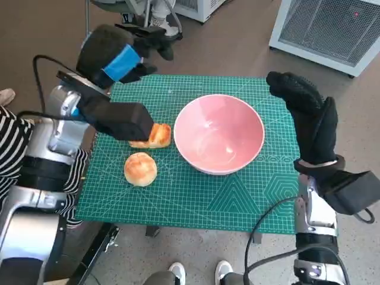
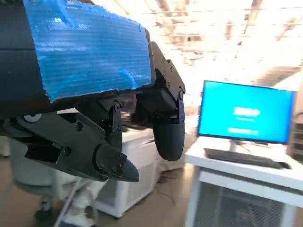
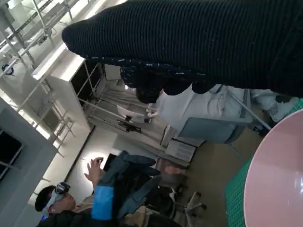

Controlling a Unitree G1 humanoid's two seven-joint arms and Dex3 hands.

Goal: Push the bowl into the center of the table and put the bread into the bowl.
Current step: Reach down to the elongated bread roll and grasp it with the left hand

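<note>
A pink bowl [image 1: 218, 133] stands empty near the middle of the green mat [image 1: 196, 196]; its rim also shows in the right wrist view [image 3: 277, 182]. Two bread rolls lie to its left: one [image 1: 141, 168] in the open, the other [image 1: 155, 135] partly hidden under my left forearm. My left hand [image 1: 133, 53] hovers raised past the mat's far left corner, fingers apart and holding nothing; the left wrist view shows its fingers [image 2: 165, 127] against the room. My right hand [image 1: 306, 107] stands upright just right of the bowl, fingers together, empty.
The mat covers the small table. A person in a striped sleeve [image 1: 12, 148] sits at the left edge, and feet [image 1: 202, 270] show below the table's front. White cabinets [image 1: 332, 27] stand on the floor beyond. A person [image 3: 71, 203] appears in the right wrist view.
</note>
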